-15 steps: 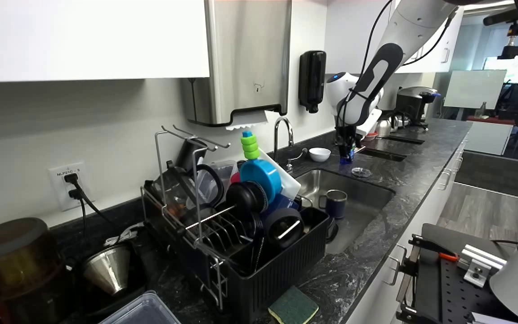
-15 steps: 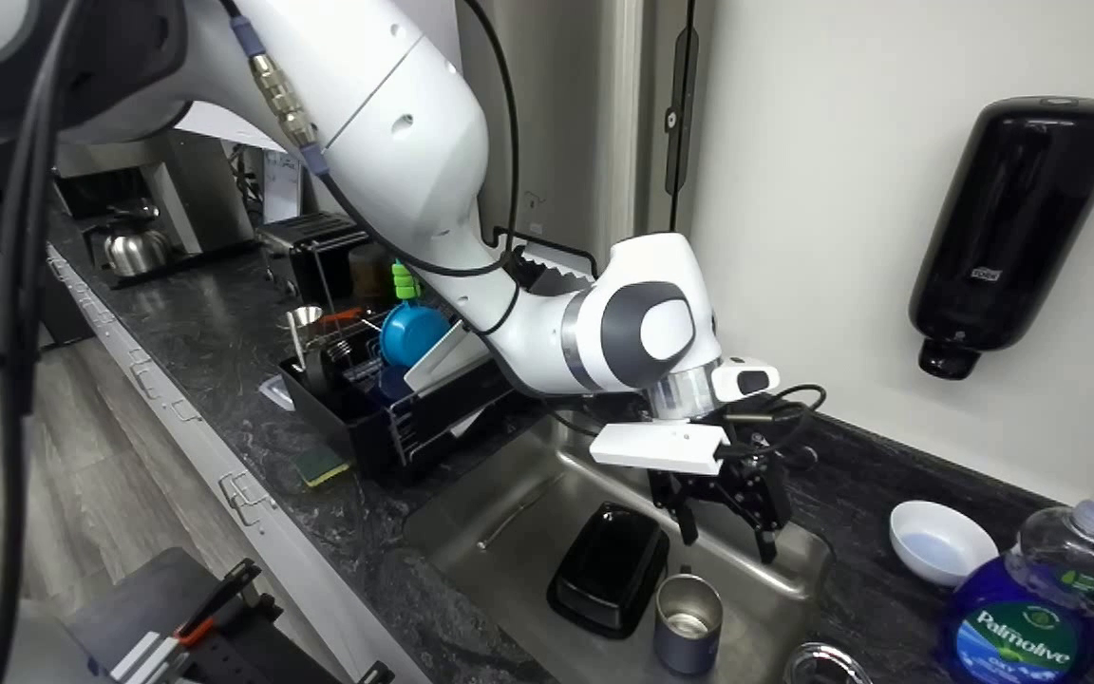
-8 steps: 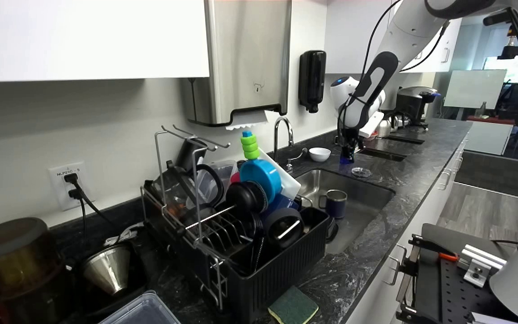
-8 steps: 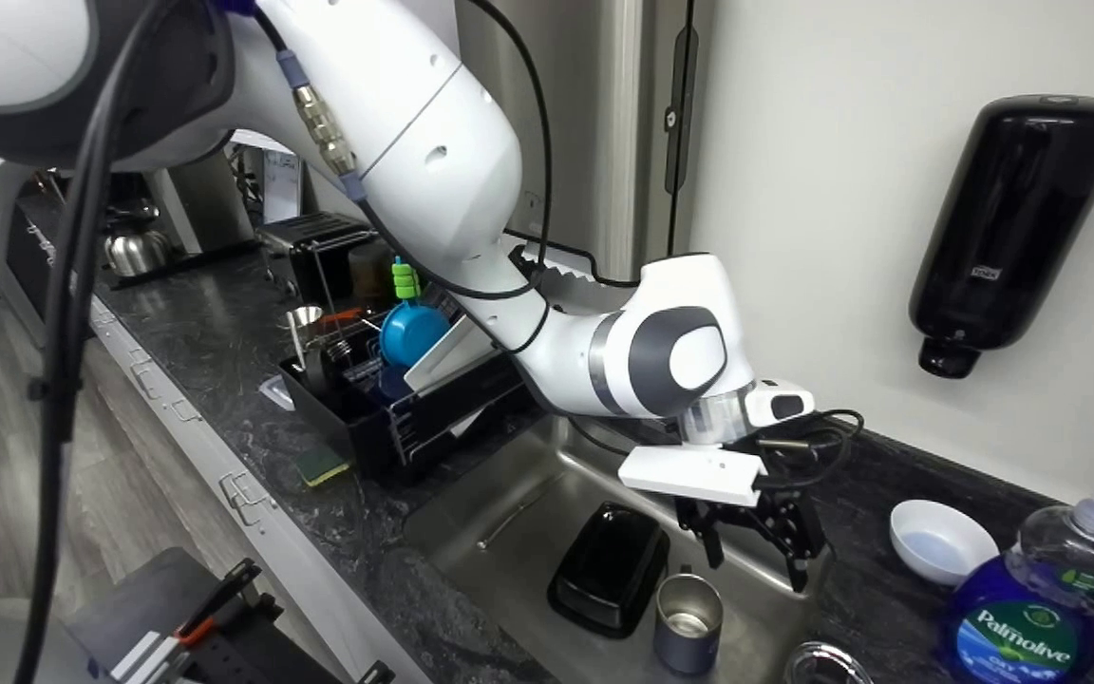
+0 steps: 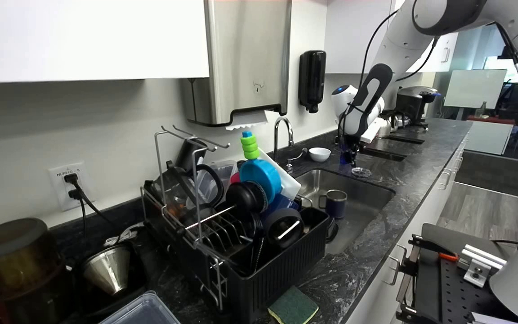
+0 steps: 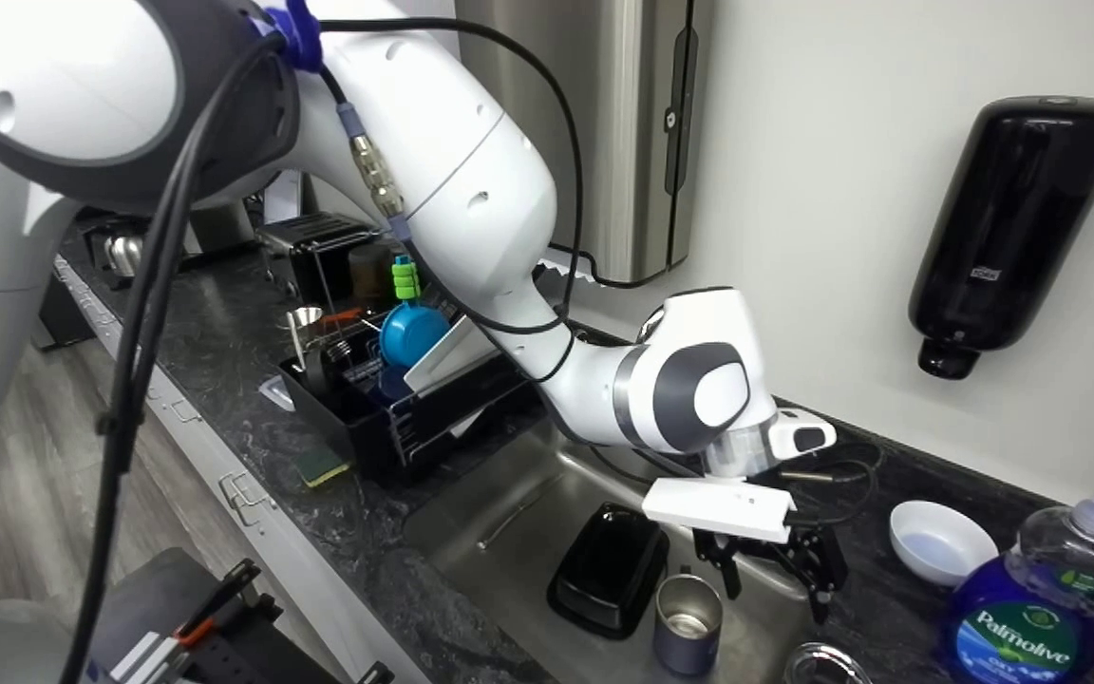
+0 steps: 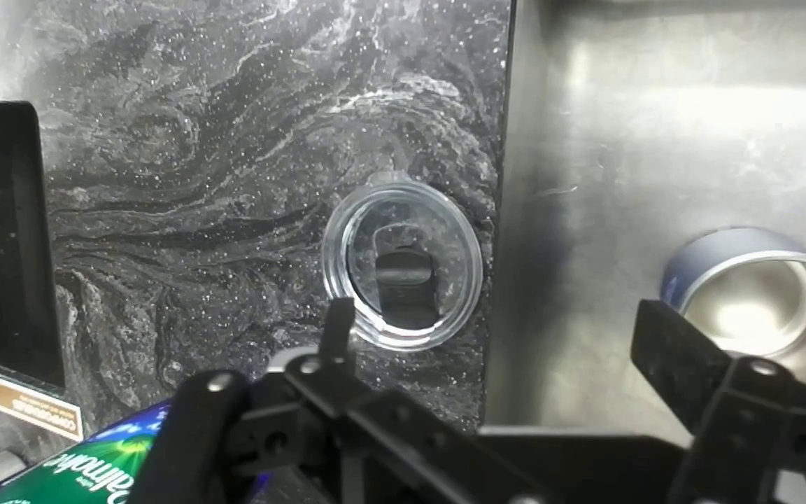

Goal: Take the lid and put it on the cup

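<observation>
The clear round lid with a black slider lies flat on the dark counter beside the sink edge. It also shows in both exterior views, as a small clear disc and as a ring cut by the bottom border. A dark blue steel cup stands upright and uncovered in the sink, its mouth partly seen at the right of the wrist view. My gripper hangs over the sink edge, fingers wide apart and nothing between them. In the wrist view its left fingertip overlaps the lid's rim; its right one overlaps the cup's side.
Beside the lid stand a blue dish soap bottle and a white bowl. A black dish sits in the sink near the cup. The faucet and a loaded dish rack flank the basin.
The arm has come down and across, carrying the gripper toward the lid; in an exterior view it went right and lower. Its fingers stayed apart. Lid and cup have kept their places.
</observation>
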Available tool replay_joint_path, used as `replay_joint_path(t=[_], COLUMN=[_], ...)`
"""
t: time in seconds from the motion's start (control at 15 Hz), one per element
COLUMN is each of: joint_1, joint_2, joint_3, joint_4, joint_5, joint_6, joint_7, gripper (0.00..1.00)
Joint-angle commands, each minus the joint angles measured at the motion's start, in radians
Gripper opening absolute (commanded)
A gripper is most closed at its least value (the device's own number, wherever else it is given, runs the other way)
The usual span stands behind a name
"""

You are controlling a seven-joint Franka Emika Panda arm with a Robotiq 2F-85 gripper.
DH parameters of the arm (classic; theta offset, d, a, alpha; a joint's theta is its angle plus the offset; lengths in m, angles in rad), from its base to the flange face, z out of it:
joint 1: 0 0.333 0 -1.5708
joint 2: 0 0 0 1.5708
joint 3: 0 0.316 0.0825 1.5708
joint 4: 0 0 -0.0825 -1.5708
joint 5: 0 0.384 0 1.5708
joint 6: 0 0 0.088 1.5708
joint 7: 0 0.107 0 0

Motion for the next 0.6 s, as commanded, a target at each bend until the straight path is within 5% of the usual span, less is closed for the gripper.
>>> replay_joint_path(t=[0.0, 0.53], joint_1=[-0.020, -0.051], joint_2=[0.043, 0.099], joint_3=[-0.001, 0.004], joint_4=[0.036, 0.083], joint_5=[0.016, 0.024], joint_6=[0.034, 0.042], joint_7=[-0.057, -0.111], gripper=[1.00, 1.00])
